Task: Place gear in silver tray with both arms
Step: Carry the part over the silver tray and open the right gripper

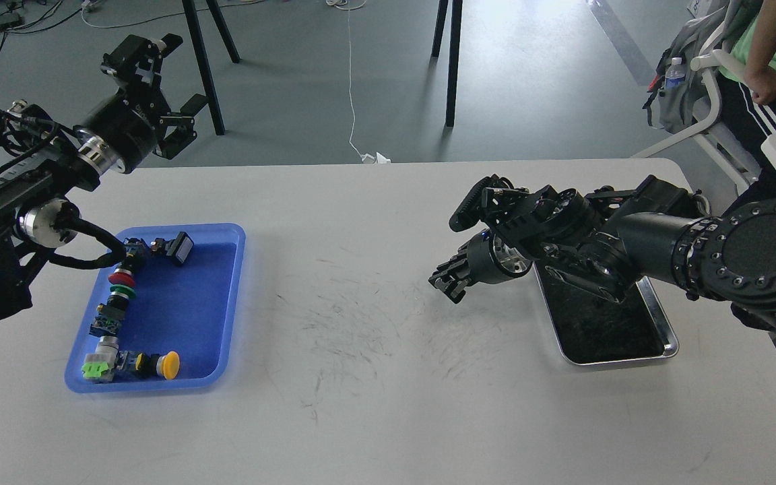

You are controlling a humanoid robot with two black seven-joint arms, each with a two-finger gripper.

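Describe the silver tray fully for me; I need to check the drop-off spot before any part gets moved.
The silver tray is a shiny rectangular metal tray with rounded corners, a raised polished rim and a dark reflective bottom. It lies flat on the white table, on its right side. No part shows in the visible bottom. The right arm reaches across above its far end, hiding that end; whether they touch cannot be told.
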